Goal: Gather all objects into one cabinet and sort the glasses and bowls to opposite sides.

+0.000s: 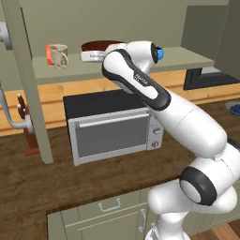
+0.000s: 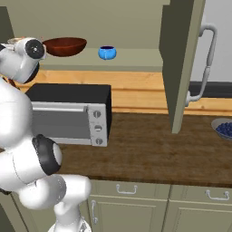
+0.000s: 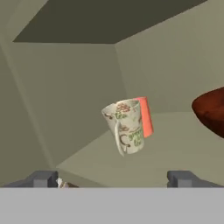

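End effector released, fingers spread wide apart with nothing between them, pointed into the open cabinet just above the front edge of its pale green shelf.

Taking the shelf as landmark:
- Beige speckled mug stands on it straight ahead of the fingers, handle turned to the left, clear of both fingertips. From the left base camera it sits at the shelf's left end.
- Orange tumbler directly behind the mug, touching or very nearly so; mostly hidden by it.
- Red-brown bowl farther along the shelf, about mid-length, well apart from mug and tumbler.
- Small blue cup beyond the bowl, toward the shelf's right end, upright, near the bowl but not touching.

Below the shelf: a toaster oven on the wooden counter. Cabinet door stands open at the shelf's right end, curved grey handle on its outer face.
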Robot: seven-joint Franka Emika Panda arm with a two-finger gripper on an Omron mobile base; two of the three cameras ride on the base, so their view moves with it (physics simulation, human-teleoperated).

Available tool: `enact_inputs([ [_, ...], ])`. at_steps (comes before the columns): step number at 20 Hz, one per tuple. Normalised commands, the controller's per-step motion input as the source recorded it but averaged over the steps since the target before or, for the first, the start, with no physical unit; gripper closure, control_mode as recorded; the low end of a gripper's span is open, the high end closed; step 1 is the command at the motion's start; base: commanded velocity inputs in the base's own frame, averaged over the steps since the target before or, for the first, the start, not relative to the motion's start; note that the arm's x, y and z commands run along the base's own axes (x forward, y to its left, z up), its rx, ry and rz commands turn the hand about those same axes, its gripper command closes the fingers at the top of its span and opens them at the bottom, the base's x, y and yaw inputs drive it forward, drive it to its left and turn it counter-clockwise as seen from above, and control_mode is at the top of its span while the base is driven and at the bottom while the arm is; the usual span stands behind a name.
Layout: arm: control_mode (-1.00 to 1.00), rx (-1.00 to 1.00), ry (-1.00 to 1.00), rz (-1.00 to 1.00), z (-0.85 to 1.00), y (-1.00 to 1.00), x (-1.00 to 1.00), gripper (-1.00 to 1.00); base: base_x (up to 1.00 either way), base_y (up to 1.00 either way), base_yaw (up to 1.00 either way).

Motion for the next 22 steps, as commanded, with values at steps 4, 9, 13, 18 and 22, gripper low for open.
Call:
enact_inputs([
  [4, -1.00, -0.06, 0.15, 0.08, 0.15, -0.48, -0.44, -1.00, 0.00, 0.00, 0.00],
  [9, -1.00, -0.13, 0.18, 0.02, 0.01, -0.63, -0.38, -1.00, 0.00, 0.00, 0.00],
  [13, -1.00, -0.21, 0.00, -0.11, 0.00, -0.88, -0.05, -1.00, 0.00, 0.00, 0.00],
  [18, -1.00, -0.15, -0.01, -0.23, 0.00, -0.99, 0.00, -1.00, 0.00, 0.00, 0.00],
  [22, -1.00, -0.03, 0.00, -0.33, 0.00, -1.00, 0.09, -1.00, 0.00, 0.00, 0.00],
])
